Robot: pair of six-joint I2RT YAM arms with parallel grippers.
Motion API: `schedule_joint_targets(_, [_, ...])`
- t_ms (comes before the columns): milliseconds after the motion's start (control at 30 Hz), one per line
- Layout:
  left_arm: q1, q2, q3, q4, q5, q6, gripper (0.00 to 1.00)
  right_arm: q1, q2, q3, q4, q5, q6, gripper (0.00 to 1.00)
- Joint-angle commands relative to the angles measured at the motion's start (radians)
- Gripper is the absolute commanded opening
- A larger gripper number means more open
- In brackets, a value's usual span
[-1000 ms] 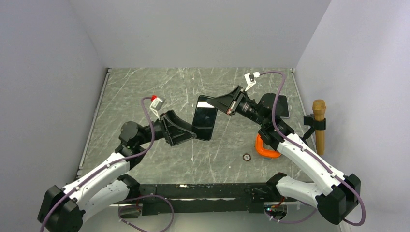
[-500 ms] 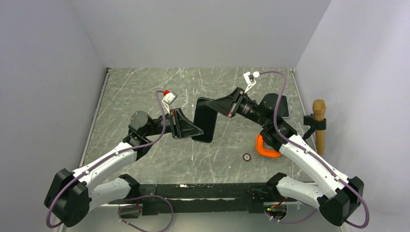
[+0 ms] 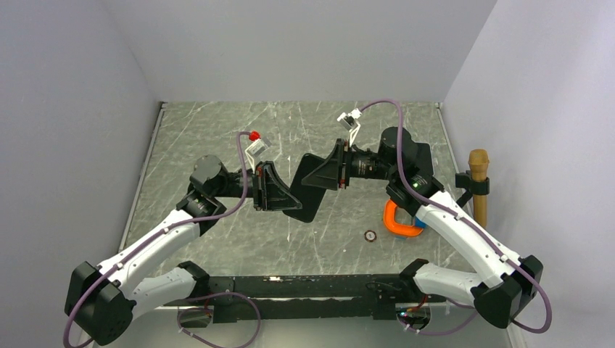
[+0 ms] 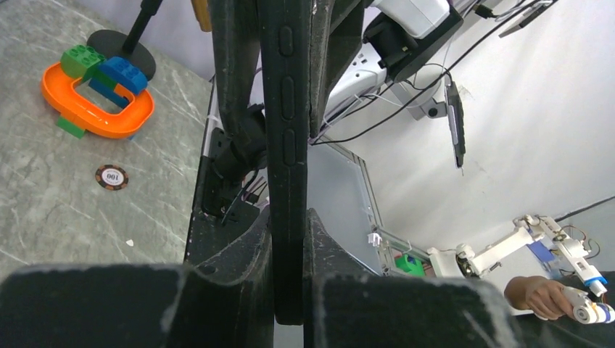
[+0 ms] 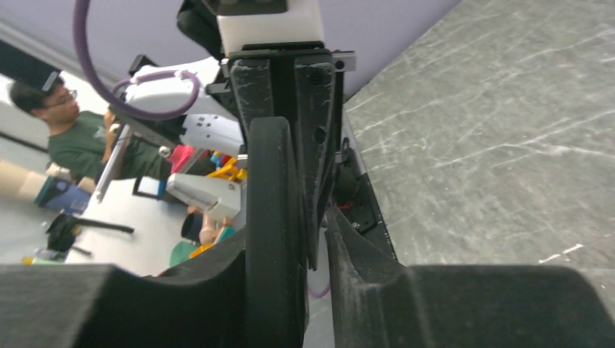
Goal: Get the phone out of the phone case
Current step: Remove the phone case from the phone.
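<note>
The black phone in its black case (image 3: 308,204) hangs above the middle of the table, between both arms; I cannot tell phone from case. In the left wrist view it stands edge-on (image 4: 288,145), side buttons showing. My left gripper (image 3: 294,201) (image 4: 289,243) is shut on its lower end, both fingers pressed against it. My right gripper (image 3: 309,180) (image 5: 290,232) straddles the opposite end (image 5: 272,217). Its left finger (image 5: 217,275) touches the phone, but a gap shows at the right finger (image 5: 355,254), so it stands slightly open.
An orange ring with toy bricks (image 3: 400,221) (image 4: 94,109) lies under the right arm, a small round token (image 3: 370,235) (image 4: 112,176) in front of it. A brown microphone on a stand (image 3: 479,185) stands at the right edge. Grey walls enclose three sides.
My left gripper came in from the left and shut on the phone's lower end. My right wrist turned and its jaws loosened. The phone turned a little.
</note>
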Motion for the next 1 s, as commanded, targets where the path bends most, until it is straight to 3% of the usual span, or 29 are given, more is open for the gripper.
schedule_joint_targets(0, [0.001, -0.029, 0.019, 0.127, 0.054, -0.021, 0.0, 0.0, -0.015, -0.027, 0.156, -0.073, 0.041, 0.33])
schedule_joint_targets(100, [0.001, -0.022, 0.02, 0.139, 0.06, -0.044, 0.0, 0.0, -0.015, -0.051, 0.246, -0.089, 0.093, 0.27])
schedule_joint_targets(167, [0.0, -0.018, 0.03, 0.121, 0.047, -0.049, 0.0, 0.001, -0.009, -0.054, 0.273, -0.095, 0.102, 0.0])
schedule_joint_targets(200, [0.001, -0.015, 0.036, 0.103, 0.039, -0.051, 0.0, 0.002, -0.013, -0.052, 0.267, -0.083, 0.096, 0.0])
schedule_joint_targets(233, [0.001, -0.015, 0.042, 0.085, 0.023, -0.051, 0.06, 0.002, -0.026, -0.048, 0.244, -0.049, 0.077, 0.0])
schedule_joint_targets(300, [0.003, -0.038, 0.042, -0.015, -0.045, -0.029, 0.4, -0.012, -0.071, -0.045, 0.199, 0.048, 0.055, 0.0])
schedule_joint_targets(333, [0.002, -0.063, 0.035, -0.06, -0.095, -0.004, 0.52, -0.027, -0.09, -0.045, 0.194, 0.073, 0.063, 0.0])
schedule_joint_targets(400, [0.002, -0.118, 0.014, -0.154, -0.205, 0.034, 0.67, -0.077, -0.111, -0.05, 0.204, 0.079, 0.102, 0.0])
schedule_joint_targets(433, [0.002, -0.145, -0.001, -0.18, -0.246, 0.041, 0.69, -0.099, -0.115, -0.05, 0.207, 0.073, 0.119, 0.0])
schedule_joint_targets(600, [0.007, -0.222, -0.075, -0.143, -0.287, 0.03, 0.64, -0.143, -0.091, -0.084, 0.302, 0.005, 0.207, 0.0])
schedule_joint_targets(733, [0.011, -0.221, -0.07, -0.149, -0.292, 0.038, 0.49, -0.145, -0.075, -0.131, 0.429, -0.037, 0.291, 0.0])
schedule_joint_targets(967, [0.015, -0.193, -0.057, -0.157, -0.293, 0.031, 0.51, -0.144, -0.082, -0.141, 0.456, -0.057, 0.315, 0.0])
